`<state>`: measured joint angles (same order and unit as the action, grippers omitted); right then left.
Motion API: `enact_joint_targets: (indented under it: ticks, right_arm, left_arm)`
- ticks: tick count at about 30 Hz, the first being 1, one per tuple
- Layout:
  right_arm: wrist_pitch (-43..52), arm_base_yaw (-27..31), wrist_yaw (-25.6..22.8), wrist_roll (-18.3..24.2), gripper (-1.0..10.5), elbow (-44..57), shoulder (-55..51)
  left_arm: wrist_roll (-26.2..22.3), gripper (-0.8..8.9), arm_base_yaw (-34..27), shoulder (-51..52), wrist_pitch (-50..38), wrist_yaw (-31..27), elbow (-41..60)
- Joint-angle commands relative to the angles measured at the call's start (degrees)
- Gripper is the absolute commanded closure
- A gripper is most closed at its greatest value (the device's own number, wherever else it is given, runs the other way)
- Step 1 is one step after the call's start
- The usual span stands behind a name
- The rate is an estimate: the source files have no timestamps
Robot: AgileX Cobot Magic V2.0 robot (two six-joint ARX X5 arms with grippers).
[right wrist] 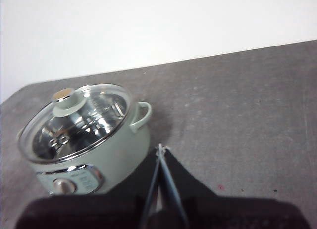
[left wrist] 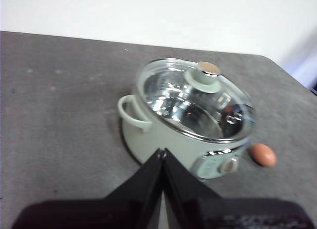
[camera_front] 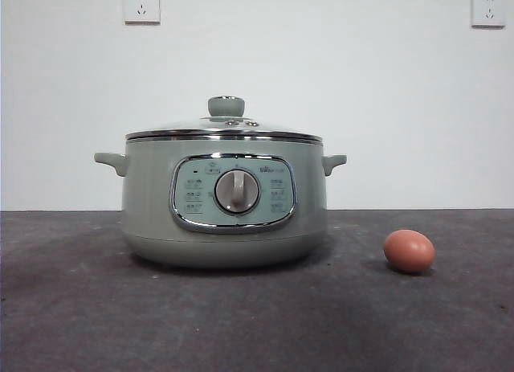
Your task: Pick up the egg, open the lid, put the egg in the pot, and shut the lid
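The pale green pot point(camera_front: 225, 203) stands on the dark table with the glass lid point(camera_front: 225, 129) closed on it. The reddish-brown egg point(camera_front: 409, 251) lies on the table to the pot's right. The left wrist view shows the pot point(left wrist: 168, 140), the lid point(left wrist: 195, 100) and the egg point(left wrist: 263, 155) from above. The left gripper point(left wrist: 161, 152) is shut and empty, well above and to the pot's left. The right wrist view shows the pot point(right wrist: 106, 160) and lid point(right wrist: 77, 121); the egg is out of that view. The right gripper point(right wrist: 160, 149) is shut and empty, above the pot's right side.
A white wall with two sockets point(camera_front: 142, 4) stands behind the table. Neither arm shows in the front view. The grey table top point(camera_front: 72, 308) spreads on both sides of the pot.
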<state>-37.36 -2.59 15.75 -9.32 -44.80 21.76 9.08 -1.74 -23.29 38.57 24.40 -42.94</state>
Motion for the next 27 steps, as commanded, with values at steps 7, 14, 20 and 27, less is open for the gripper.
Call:
enact_joint_targets:
  ticks: [7,14,20,27]
  right_arm:
    - [-10.9,0.0,5.7,7.2,9.6,-12.9,8.8]
    - [-13.7,0.0,6.4,8.5,9.5,-14.9,11.3]
    - [-14.9,0.0,6.6,8.5,8.0,-14.9,12.6]
    - [-15.0,0.0,6.6,8.5,3.9,-14.9,13.4]
  left_arm:
    - [-2.4,8.2,0.3,-4.4,6.4,4.3,-10.5]
    - [-3.6,8.17,0.3,-5.8,8.5,4.2,-12.7]
    - [-3.5,6.92,0.3,-6.6,8.6,6.7,-12.7]
    - [-3.5,2.47,0.3,-8.0,8.9,7.6,-12.7]
